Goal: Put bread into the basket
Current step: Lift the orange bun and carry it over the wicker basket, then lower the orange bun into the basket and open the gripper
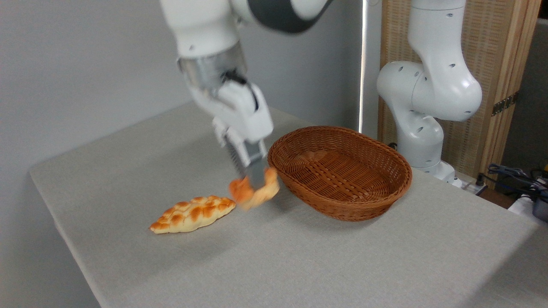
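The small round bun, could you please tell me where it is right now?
The bun sits centre frame, pinched in the gripper, between the braided loaf on its left and the wicker basket on its right.

Soft, even indoor light fills the scene, bright without harsh glare, and casts only faint, diffuse shadows on the grey cloth-covered table [299,256] beneath the oval brown woven wicker basket [342,205] and the long pointed braided loaf [192,214]. The white two-finger gripper [253,182] and the small orange-golden knotted bun [244,194] between its fingers are smeared by motion blur, while the basket and loaf stay fairly sharp. A thin bright strip of light [362,64] runs down the back wall.
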Robot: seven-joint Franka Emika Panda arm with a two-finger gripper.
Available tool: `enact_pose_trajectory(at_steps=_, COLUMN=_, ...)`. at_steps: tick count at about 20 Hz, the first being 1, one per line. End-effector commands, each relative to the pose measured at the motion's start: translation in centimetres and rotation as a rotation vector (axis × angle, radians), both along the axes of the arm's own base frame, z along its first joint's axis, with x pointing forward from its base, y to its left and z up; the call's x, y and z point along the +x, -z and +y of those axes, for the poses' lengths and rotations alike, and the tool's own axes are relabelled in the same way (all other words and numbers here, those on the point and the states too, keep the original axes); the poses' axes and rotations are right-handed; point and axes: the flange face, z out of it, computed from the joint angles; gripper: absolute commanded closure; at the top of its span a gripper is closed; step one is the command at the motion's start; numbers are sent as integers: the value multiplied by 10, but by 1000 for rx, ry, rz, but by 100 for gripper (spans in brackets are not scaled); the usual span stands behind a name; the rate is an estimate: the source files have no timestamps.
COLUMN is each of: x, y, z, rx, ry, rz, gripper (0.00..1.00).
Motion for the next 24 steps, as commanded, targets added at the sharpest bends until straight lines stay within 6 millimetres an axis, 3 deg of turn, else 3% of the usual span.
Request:
enact_pose_trajectory(at_steps=1, x=-66, y=-21, z=1, rx=-21, ry=109, rz=67, gripper=80)
enact_pose_trajectory(at_steps=5, x=-133, y=-5, z=9, rx=-19, ry=175, rz=100, gripper=79)
enact_pose_trajectory(at_steps=8, x=-153, y=34, z=13, rx=51, ry=228, rz=188, gripper=76)
enact_pose_trajectory(at_steps=11, x=-160, y=59, z=12, rx=104, ry=261, rz=252, gripper=74)
enact_pose_trajectory(at_steps=14, x=-161, y=76, z=25, rx=106, ry=247, rz=271, gripper=72)
enact_pose_trajectory(at_steps=18, x=-163, y=92, z=27, rx=100, ry=244, rz=273, gripper=58)
enact_pose_trajectory(at_steps=19, x=-162, y=93, z=25, rx=101, ry=247, rz=268, gripper=49)
enact_pose_trajectory(at_steps=23, x=-162, y=109, z=24, rx=100, ry=255, rz=256, gripper=45)
enact_pose_trajectory(at_steps=24, x=-162, y=110, z=24, rx=100, ry=255, rz=255, gripper=34)
